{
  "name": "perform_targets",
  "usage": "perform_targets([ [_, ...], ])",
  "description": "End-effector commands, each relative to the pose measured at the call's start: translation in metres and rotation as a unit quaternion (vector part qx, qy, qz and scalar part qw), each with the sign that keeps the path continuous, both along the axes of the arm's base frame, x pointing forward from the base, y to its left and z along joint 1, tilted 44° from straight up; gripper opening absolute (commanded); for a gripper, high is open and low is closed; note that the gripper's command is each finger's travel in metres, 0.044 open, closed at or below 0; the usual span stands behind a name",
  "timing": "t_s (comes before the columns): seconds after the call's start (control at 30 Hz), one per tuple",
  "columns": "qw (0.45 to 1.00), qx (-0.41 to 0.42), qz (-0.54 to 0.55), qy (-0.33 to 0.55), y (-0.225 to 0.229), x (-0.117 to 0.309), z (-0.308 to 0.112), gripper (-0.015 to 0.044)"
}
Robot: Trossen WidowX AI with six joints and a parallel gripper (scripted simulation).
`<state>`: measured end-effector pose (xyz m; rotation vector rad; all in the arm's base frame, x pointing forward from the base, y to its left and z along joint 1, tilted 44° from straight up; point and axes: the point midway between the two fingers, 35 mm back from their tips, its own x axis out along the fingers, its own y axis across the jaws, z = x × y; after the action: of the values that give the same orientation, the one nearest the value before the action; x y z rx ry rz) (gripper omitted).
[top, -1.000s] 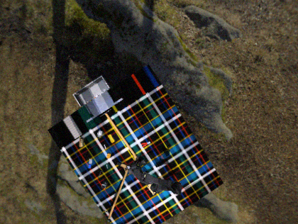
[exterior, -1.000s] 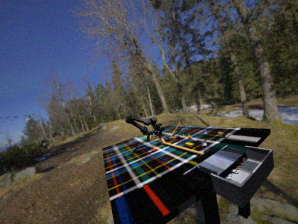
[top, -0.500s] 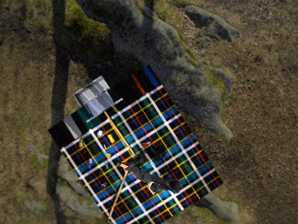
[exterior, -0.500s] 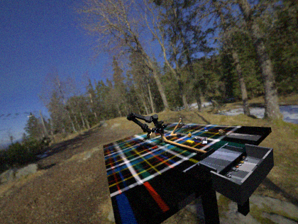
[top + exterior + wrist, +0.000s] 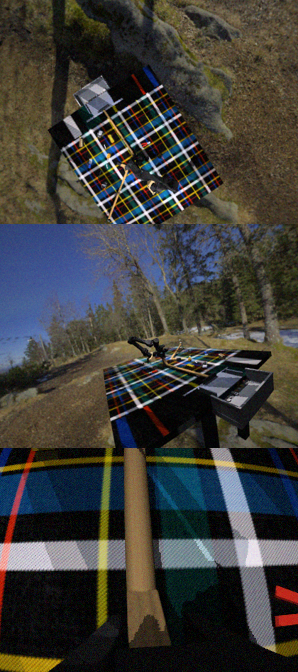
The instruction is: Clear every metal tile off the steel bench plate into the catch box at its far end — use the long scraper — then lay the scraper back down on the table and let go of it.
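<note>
My gripper (image 5: 133, 157) (image 5: 163, 356) (image 5: 149, 632) is shut on the wooden handle of the long scraper (image 5: 120, 135) (image 5: 184, 369) (image 5: 139, 538). The handle runs away from the fingers to the near edge of the steel bench plate (image 5: 100, 105) (image 5: 223, 382). The scraper's head is too small to make out, and I cannot tell whether it touches the plate. The grey catch box (image 5: 93, 87) (image 5: 232, 415) stands at the plate's far end. Several small metal tiles (image 5: 230, 398) lie inside it. I can make out no tile on the plate.
A second wooden stick (image 5: 118, 194) (image 5: 177, 350) lies behind the gripper. Left of the scraper lie a yellow piece (image 5: 111, 138) (image 5: 190, 366), a whitish piece (image 5: 100, 133) (image 5: 204, 365), a blue piece (image 5: 90, 163) and a tan block (image 5: 81, 142). A red-handled tool (image 5: 145, 144) (image 5: 286, 594) lies to its right.
</note>
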<state>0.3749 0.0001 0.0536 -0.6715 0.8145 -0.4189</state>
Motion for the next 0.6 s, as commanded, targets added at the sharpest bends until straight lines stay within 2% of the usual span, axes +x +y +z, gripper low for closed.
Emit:
perform_targets([
  [0.0,1.0,0.003,0.002,-0.006,0.001,0.011,0.004,0.0],
  [0.57,1.0,0.003,0.002,-0.007,0.001,0.041,0.004,0.0],
])
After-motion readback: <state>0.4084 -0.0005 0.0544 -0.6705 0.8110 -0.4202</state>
